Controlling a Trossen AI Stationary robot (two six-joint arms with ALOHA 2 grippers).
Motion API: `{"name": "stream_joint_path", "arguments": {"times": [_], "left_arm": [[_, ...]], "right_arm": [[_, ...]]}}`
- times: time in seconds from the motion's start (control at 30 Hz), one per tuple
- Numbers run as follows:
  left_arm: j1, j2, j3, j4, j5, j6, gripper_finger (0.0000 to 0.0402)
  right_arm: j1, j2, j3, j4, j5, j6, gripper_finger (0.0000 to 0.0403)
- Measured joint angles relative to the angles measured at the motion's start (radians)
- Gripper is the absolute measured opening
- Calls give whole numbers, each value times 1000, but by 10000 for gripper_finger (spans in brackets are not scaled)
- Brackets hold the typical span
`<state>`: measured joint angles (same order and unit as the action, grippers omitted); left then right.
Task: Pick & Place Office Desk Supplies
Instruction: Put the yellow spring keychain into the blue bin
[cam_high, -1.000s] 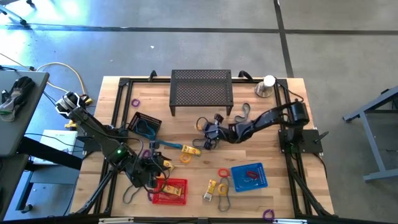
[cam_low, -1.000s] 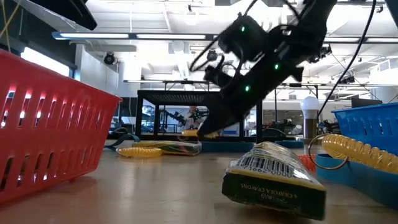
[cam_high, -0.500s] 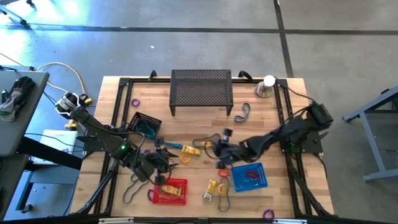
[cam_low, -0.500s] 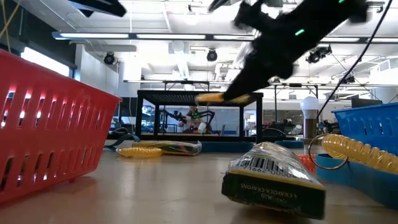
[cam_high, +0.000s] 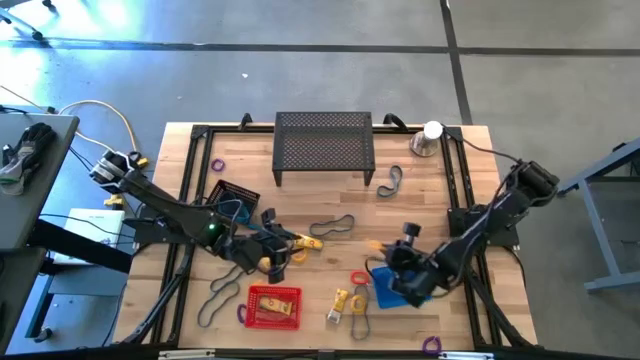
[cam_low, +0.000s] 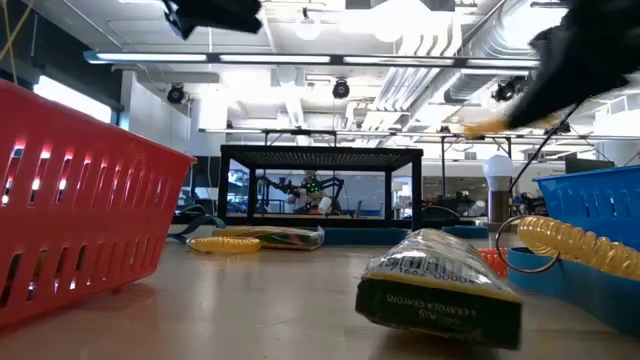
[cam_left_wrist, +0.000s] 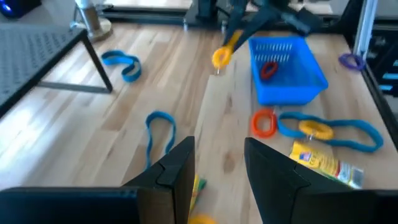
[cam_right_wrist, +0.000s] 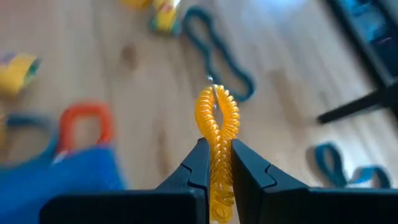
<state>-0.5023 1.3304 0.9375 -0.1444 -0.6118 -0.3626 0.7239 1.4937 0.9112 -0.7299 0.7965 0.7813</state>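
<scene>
Counting from above: three baskets on the worktop (cam_high: 470, 215), a red basket (cam_high: 273, 292), a blue basket (cam_left_wrist: 289, 93) and a black basket (cam_high: 232, 190). There are four loose bands, one by the mesh stand (cam_high: 324, 148) at (cam_high: 389, 180), one mid-worktop (cam_high: 330, 226), one beside the red basket (cam_high: 215, 300) and one near the front edge (cam_high: 362, 322). I see three yellow blocks (cam_high: 307, 241) (cam_high: 341, 302) and two purple rings I am sure of – one far back on the left (cam_high: 216, 165), one at the front edge (cam_high: 431, 345). An orange ring (cam_left_wrist: 263, 122) lies on the wood near the blue basket, and a red ring (cam_left_wrist: 268, 68) lies inside it. There is one silver cone (cam_high: 428, 138) at the back right corner.

My right end effector (cam_right_wrist: 216, 163) is pinching a yellow coil (cam_right_wrist: 217, 121). Its fingers (cam_right_wrist: 199, 168) are pressed against the coil from both sides, and the coil sticks out past the tips. From the left wrist, the coil hangs in the air, clear of the wood, just beside the blue basket's far corner and not over its inside.

My left end effector (cam_left_wrist: 217, 171) hovers over the middle-left of the worktop, between the black basket and the first yellow block. Its fingers are spread, with bare wood showing between them – nothing held. A teal band (cam_left_wrist: 158, 127) lies just ahead of it, and the coil is well beyond that, near the other arm
</scene>
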Motion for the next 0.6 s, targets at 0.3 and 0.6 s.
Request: {"name": "stream_joint_path", "arguments": {"times": [0.3, 0.6], "left_arm": [[35, 99, -1, 122, 16, 0, 132], [29, 175, 1, 314, 58, -2, 132]], "right_arm": [[147, 0, 1, -49, -62, 90, 27], [272, 0, 2, 0, -142, 111, 27]]}}
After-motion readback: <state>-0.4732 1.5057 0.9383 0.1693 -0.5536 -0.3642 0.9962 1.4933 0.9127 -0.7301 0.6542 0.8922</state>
